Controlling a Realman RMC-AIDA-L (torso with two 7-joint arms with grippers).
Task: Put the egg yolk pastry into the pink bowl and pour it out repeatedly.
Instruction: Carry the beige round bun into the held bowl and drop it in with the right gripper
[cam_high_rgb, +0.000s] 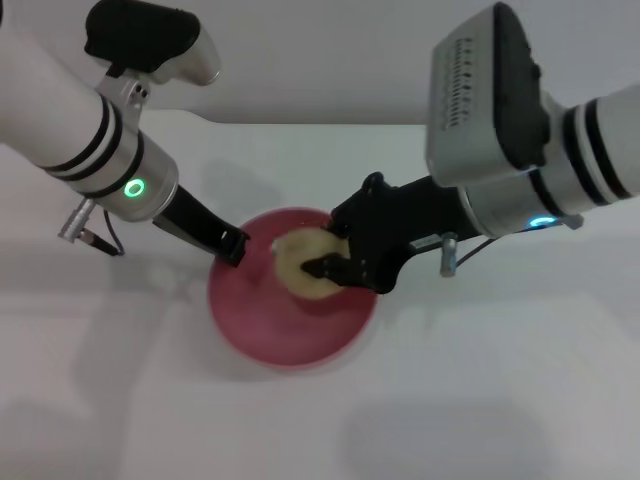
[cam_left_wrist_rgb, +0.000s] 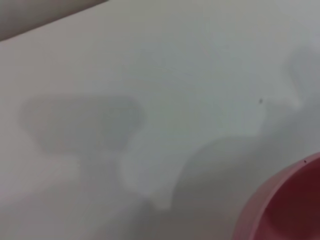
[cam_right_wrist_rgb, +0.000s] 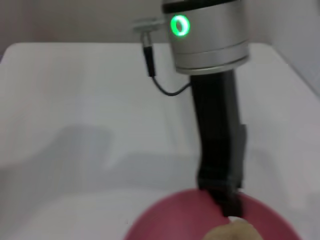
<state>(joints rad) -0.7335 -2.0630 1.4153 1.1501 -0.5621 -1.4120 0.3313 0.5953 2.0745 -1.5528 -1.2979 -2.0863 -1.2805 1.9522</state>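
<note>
The pink bowl (cam_high_rgb: 262, 322) is held up above the white table in the middle of the head view. My left gripper (cam_high_rgb: 232, 246) reaches in from the left, its black fingers closed over the bowl's far-left rim. The right wrist view shows that same gripper (cam_right_wrist_rgb: 228, 204) clamped on the bowl (cam_right_wrist_rgb: 170, 226). The pale tan egg yolk pastry (cam_high_rgb: 300, 258) hangs just over the inside of the bowl, with my right gripper (cam_high_rgb: 325, 264) shut on it from the right. A bit of the pastry (cam_right_wrist_rgb: 233, 232) shows in the right wrist view. The left wrist view catches only the bowl's edge (cam_left_wrist_rgb: 287, 210).
The white table (cam_high_rgb: 500, 390) spreads out on all sides of the bowl, with its back edge against a pale wall (cam_high_rgb: 320, 60). Nothing stands on it in these views.
</note>
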